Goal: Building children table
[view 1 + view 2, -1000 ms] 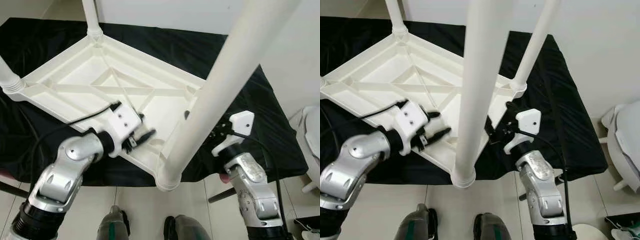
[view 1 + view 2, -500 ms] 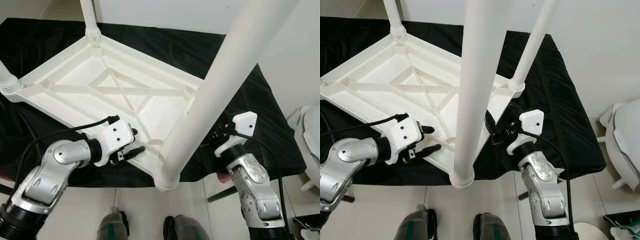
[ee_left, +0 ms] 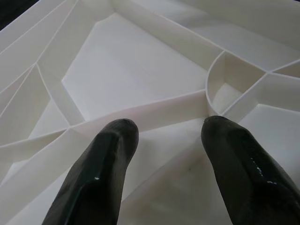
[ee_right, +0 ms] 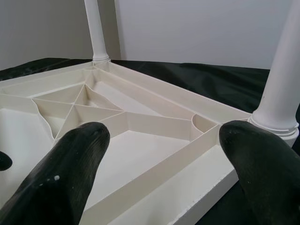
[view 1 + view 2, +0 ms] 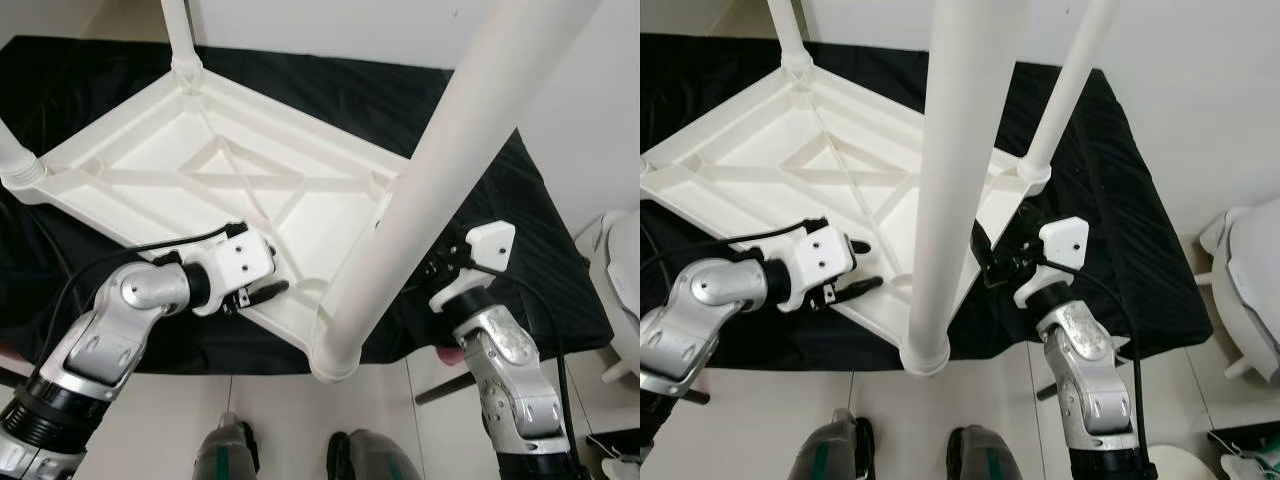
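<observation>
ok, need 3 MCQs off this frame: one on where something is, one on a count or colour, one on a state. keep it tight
1. Where is the left gripper?
A. At the near edge of the upturned white plastic table top
B. On the floor tiles
C. Around a leg

2. How many white round table legs stand fitted?
A. One
B. Two
C. Four

3. State of the right gripper?
A. Shut on a leg
B. Open, holding nothing
C. Shut on the black cloth

Answers: 1 A, its fingers reach over the rim by the nearest leg. 2 C, one leg rises at each corner. 3 B, right wrist view shows its fingers wide apart.
</observation>
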`<state>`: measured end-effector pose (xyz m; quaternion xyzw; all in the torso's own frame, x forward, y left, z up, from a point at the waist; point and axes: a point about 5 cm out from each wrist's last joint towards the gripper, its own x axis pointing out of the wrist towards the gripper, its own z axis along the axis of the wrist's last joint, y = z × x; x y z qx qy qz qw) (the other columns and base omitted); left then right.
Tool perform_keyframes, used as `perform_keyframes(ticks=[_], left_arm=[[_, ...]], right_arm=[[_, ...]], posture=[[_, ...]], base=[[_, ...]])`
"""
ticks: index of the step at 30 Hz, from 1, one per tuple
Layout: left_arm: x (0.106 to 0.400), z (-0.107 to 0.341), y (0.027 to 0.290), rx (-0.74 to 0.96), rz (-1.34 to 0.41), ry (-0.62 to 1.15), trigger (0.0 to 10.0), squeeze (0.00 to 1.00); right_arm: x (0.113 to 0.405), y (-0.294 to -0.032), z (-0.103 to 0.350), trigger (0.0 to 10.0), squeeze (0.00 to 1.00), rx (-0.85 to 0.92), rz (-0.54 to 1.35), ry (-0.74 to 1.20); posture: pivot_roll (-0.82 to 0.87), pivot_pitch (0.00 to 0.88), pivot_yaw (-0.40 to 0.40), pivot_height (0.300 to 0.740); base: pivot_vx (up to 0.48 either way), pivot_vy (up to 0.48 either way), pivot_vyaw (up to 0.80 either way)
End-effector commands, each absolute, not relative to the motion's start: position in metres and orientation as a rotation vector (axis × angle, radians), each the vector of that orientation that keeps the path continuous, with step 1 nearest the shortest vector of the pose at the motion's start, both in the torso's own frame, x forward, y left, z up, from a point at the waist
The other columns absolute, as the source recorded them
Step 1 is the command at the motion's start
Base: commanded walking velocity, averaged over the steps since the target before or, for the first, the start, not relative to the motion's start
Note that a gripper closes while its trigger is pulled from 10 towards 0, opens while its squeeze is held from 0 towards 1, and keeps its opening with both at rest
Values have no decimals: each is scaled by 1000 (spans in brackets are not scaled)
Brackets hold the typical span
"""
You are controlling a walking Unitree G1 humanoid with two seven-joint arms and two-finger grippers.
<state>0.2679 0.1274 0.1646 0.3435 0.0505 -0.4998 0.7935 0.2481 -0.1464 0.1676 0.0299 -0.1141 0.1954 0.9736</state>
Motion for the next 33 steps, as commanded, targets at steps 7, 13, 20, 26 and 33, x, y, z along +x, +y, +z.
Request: perform_keyframes(ticks=[7, 13, 20, 26, 33], left_arm=[[262, 147, 123, 800, -1149, 152, 10000, 0], [255, 147, 134, 747, -1200, 196, 10000, 0], [261, 152, 143, 719, -1163, 198, 10000, 0], [275, 152, 137, 764, -1066, 154, 10000, 0], [284, 148, 128, 756, -996, 151, 10000, 0]], right_arm=[[244, -155, 166, 10000, 0, 46, 366, -216], [243, -155, 166, 10000, 0, 40, 362, -214], [245, -155, 166, 10000, 0, 40, 367, -216], [247, -151, 167, 10000, 0, 45, 379, -221], [247, -151, 167, 10000, 0, 46, 378, -223]], posture=[[-95, 96, -41, 740], [-101, 100, -41, 740], [-93, 95, -46, 740], [-89, 84, -45, 740], [-98, 79, -39, 740]], base=[[0, 0, 0], [0, 0, 0], [0, 0, 0], [0, 0, 0], [0, 0, 0]])
